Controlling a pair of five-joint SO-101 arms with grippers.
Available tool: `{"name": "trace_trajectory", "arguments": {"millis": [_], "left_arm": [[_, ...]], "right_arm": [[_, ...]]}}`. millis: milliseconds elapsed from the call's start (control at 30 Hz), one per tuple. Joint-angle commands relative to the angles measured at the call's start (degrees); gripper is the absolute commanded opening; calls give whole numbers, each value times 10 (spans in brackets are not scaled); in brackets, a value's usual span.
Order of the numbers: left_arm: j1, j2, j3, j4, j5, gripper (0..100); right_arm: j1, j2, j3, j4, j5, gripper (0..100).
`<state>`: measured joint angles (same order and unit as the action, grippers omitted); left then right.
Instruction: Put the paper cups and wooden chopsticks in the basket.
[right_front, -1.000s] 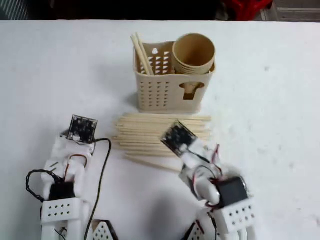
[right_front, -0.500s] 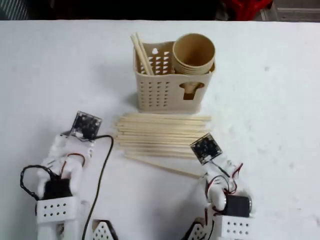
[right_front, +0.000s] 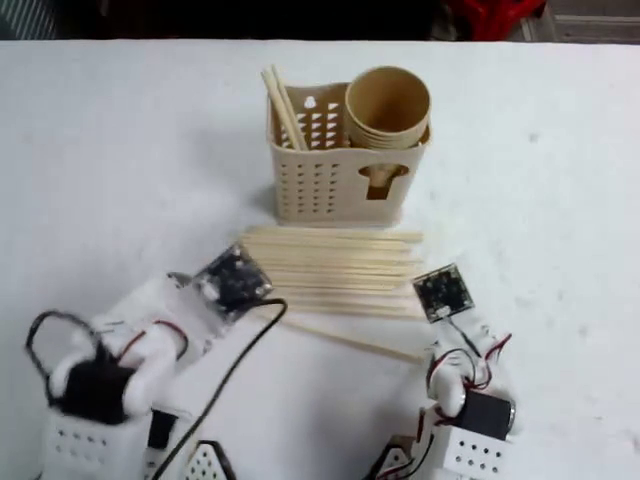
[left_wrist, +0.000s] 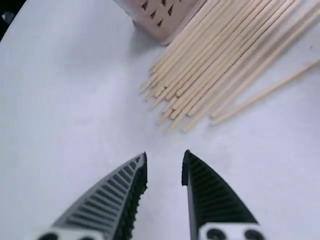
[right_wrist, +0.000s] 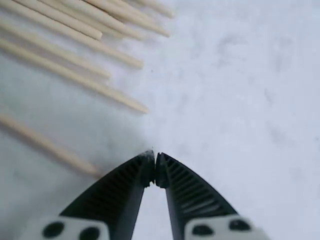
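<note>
A white table (right_front: 560, 180) carries a perforated cream basket (right_front: 335, 185), standing upright toward its far side. Just in front of the basket, a loose pile of wooden chopsticks (right_front: 330, 270) lies flat on the tabletop, running side to side. A single chopstick (right_front: 350, 337) rests slightly apart at the pile's near edge, angled across the surface.

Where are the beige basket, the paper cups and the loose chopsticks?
Beige perforated plastic basket (right_front: 330, 185), high view, front wall.
Stack of tan paper cups (right_front: 388, 100), high view, top cup's inside.
Loose wooden chopsticks (right_front: 330, 265), high view, pile's middle.
</note>
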<state>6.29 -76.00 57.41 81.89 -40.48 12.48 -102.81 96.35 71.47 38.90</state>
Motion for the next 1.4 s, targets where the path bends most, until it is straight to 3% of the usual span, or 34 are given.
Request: {"name": "trace_trajectory", "arguments": {"millis": [0, 467, 733, 967, 1267, 1367], "left_arm": [[36, 131, -40, -35, 5, 139], [214, 486, -244, -68, 52, 139], [266, 704, -389, -113, 108, 139], [263, 845, -482, -108, 116, 139], [245, 866, -490, -112, 108, 138], [250, 866, -467, -107, 69, 138]], "right_arm": [[46, -5, 4, -8, 7, 18], [89, -4, 4, -5, 6, 18], [89, -4, 4, -5, 5, 18], [89, -4, 4, -5, 5, 18], [89, -4, 4, -5, 5, 18], [89, -4, 4, -5, 5, 18]]}}
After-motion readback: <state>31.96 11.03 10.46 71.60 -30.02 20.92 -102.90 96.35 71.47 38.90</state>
